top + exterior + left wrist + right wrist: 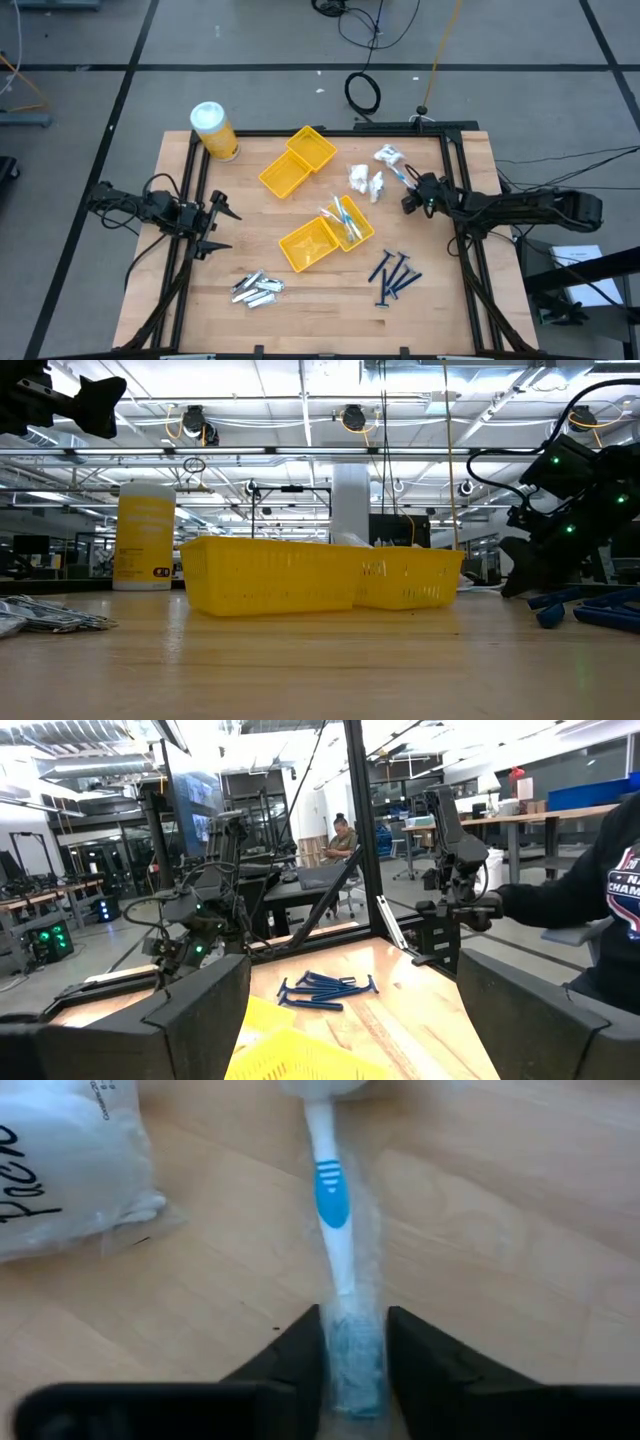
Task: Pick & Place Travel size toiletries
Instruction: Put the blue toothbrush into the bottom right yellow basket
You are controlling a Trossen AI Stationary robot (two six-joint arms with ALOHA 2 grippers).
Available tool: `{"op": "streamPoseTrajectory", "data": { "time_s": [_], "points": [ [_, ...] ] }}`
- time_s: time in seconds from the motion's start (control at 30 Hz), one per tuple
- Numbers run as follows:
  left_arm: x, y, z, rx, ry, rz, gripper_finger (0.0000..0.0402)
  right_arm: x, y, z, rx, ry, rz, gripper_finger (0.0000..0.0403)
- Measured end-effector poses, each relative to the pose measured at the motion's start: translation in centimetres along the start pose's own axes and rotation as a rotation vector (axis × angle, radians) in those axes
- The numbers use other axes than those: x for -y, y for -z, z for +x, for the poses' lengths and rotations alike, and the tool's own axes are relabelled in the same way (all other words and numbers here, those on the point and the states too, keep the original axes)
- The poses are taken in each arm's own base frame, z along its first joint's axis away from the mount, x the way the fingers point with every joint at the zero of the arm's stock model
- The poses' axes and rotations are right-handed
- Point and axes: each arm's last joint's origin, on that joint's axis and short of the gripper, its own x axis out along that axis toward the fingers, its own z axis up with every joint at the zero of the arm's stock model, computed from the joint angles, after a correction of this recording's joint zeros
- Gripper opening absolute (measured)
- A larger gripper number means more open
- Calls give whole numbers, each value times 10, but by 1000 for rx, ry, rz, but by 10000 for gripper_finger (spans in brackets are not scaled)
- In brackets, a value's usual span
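My right gripper [409, 197] [352, 1365] is low over the table's right side, closed on a slim white-and-blue toothbrush in clear wrap [333, 1200] that lies flat on the wood. White crinkly packets [366, 180] [60, 1170] lie beside it. Dark-blue razors [393, 275] lie near the right front, and silver tubes [258, 290] at the left front. More wrapped sticks [345, 218] rest in a yellow tray [308, 245]. At the table's left edge my left gripper [218, 226] [345, 1020] stands open and holds nothing. My right gripper pinches the wrapped toothbrush by its near, bluish bristle end [350, 1342] between its two fingers. The fingers slant down from the table's right side and lie along the brush. The brush lies flat on the table, and its far end reaches a white packet [320, 1086].
A second yellow tray [297, 160] sits behind the first. A yellow jar with a white lid [214, 132] stands at the back left. A black frame [455, 170] edges the table. People sit in the room beyond.
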Motion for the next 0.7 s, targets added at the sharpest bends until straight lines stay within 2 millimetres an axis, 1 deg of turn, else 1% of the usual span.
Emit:
{"op": "streamPoseTrajectory", "data": {
  "time_s": [0.07, 0.1, 0.2, 0.27, 0.33, 0.5, 0.63, 0.7],
  "points": [
    [0, 0, 0, 0, 0, 0, 349, -1, -1, 0, 3, -21, 7, 46],
    [0, 0, 0, 0, 0, 0, 349, -2, -2, 0, 6, -46, 9, 42],
    [0, 0, 0, 0, 0, 0, 349, -7, -7, -1, 55, -108, 4, 43],
    [0, 0, 0, 0, 0, 0, 349, -12, -14, -3, 119, -160, 25, 43],
    [0, 0, 0, 0, 0, 0, 349, -18, -23, -8, 217, -226, 54, 43],
    [0, 0, 0, 0, 0, 0, 349, -32, -37, -23, 395, -383, 89, 43],
    [0, 0, 0, 0, 0, 0, 349, -45, -41, -38, 489, -530, 103, 43],
    [0, 0, 0, 0, 0, 0, 349, -52, -40, -45, 501, -599, 117, 43]
  ]
}}
